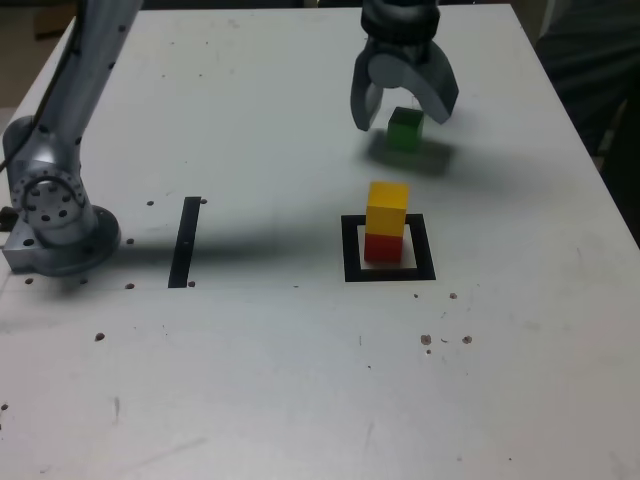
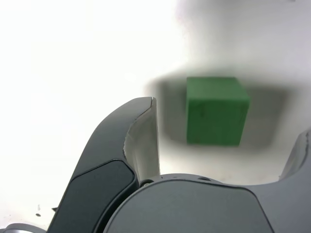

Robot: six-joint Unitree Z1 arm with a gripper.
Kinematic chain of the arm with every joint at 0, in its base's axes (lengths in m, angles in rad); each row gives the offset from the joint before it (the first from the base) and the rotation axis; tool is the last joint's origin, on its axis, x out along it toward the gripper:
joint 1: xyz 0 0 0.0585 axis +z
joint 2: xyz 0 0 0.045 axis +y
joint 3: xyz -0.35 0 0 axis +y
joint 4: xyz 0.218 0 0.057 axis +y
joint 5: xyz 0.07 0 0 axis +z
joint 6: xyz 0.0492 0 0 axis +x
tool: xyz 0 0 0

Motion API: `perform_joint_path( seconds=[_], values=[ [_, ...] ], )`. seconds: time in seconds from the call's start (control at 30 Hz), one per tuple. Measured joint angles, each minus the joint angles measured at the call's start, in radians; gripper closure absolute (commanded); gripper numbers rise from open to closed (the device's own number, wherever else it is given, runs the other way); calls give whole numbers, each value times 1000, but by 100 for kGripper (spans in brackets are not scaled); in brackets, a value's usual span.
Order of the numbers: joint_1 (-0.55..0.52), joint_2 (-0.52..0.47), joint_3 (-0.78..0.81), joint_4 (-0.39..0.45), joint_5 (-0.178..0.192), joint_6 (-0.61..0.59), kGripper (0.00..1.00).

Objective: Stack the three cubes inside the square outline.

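In the exterior view a yellow cube [image 1: 387,207] rests on a red cube [image 1: 382,246], and that stack stands inside the black square outline [image 1: 350,250]. Farther back on the table sits the green cube [image 1: 405,129]. My gripper [image 1: 405,112] hovers just above it, open, with one finger on each side and neither touching. The wrist view shows the green cube [image 2: 215,110] lying on the white surface between the spread fingers [image 2: 141,141], with nothing held.
A narrow black strip [image 1: 185,241] is marked on the white table [image 1: 300,380] towards the exterior view's left. The arm's grey base [image 1: 55,215] stands at the left edge. Small dark specks dot the table surface.
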Motion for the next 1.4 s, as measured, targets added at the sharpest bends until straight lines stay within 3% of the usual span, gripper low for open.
perform_joint_path(
  seconds=[0.3,0.73,1.4],
  values=[
    [11,77,-78,38,2,0,19],
    [18,113,-115,43,19,-23,70],
    [-3,109,-126,50,29,-23,72]
  ],
)
